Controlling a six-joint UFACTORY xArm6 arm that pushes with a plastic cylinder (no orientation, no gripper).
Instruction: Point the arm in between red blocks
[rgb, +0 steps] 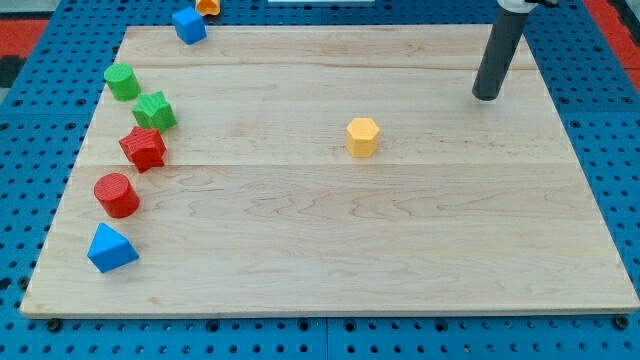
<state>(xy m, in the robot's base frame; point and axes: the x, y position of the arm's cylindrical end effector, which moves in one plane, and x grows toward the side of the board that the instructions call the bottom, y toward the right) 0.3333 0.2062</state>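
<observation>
At left, red star (143, 148), red cylinder (117, 195).

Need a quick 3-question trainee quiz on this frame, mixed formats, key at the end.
1. True or false: my tip touches the yellow block.
2. Which lies nearer the view's bottom: A) red star block B) red cylinder?
3. Fill in: the green star block sits just above the red ____ block.

Key: 1 false; 2 B; 3 star.
</observation>
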